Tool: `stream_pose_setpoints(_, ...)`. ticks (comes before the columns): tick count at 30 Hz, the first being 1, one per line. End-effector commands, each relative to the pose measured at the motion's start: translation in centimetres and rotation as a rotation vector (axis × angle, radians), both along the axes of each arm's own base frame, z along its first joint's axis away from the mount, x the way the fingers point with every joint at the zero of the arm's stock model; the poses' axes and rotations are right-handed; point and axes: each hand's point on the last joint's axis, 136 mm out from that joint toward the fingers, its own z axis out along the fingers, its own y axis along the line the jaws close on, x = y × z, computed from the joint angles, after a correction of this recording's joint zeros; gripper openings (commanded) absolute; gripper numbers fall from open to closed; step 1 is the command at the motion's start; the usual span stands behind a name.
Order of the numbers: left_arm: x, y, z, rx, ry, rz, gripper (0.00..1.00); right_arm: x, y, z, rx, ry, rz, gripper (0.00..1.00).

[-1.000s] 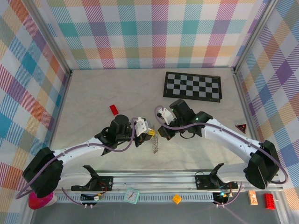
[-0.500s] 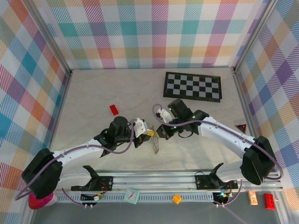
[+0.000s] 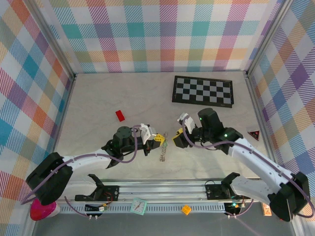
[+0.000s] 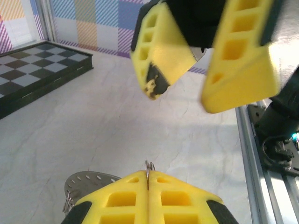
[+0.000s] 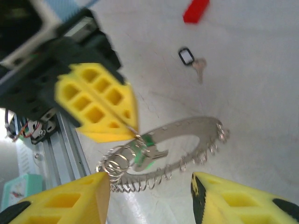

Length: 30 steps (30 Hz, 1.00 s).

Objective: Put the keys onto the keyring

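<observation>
The keyring [image 5: 184,126] is in the lower centre of the right wrist view. One edge of its beaded rim is pinched by the left claw [image 5: 133,133], whose yellow halves are pressed together on it. The green-headed key [image 5: 145,153] sits against the ring at that pinched end, among wire coils. The black-headed key [image 5: 187,57] lies flat on the worktop [image 5: 261,84] in the upper middle, well apart from the ring. The red block [image 5: 196,10] lies beyond it at the top edge. The right claw [image 5: 149,184] is spread just beside the ring and grips nothing. In the top view both arms reach inward and meet at the centre. The chessboard [image 3: 203,90] lies at the upper right.
</observation>
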Motion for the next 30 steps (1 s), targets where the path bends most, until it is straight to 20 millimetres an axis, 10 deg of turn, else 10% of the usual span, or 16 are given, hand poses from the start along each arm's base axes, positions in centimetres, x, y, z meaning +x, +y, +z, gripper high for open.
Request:
stream_pose_setpoints(1,-1.0,-0.8,4.3,-0.205,-0.099,-0.067,0.0,-0.7,0.7,1.1,0.018,-0.223,0.171,0.48)
stream_pose_setpoints(14,-1.2,-3.1,3.6,-0.185,-0.129,-0.203,0.0,-0.8,-0.7,0.2,-0.069,-0.316,0.216,0.24)
stream_pose_setpoints(30,-2.7,-2.5,2.9,-0.129,-0.225,-0.259,0.0,-2.6,-0.1,-1.3,-0.012,-0.226,0.298,0.26)
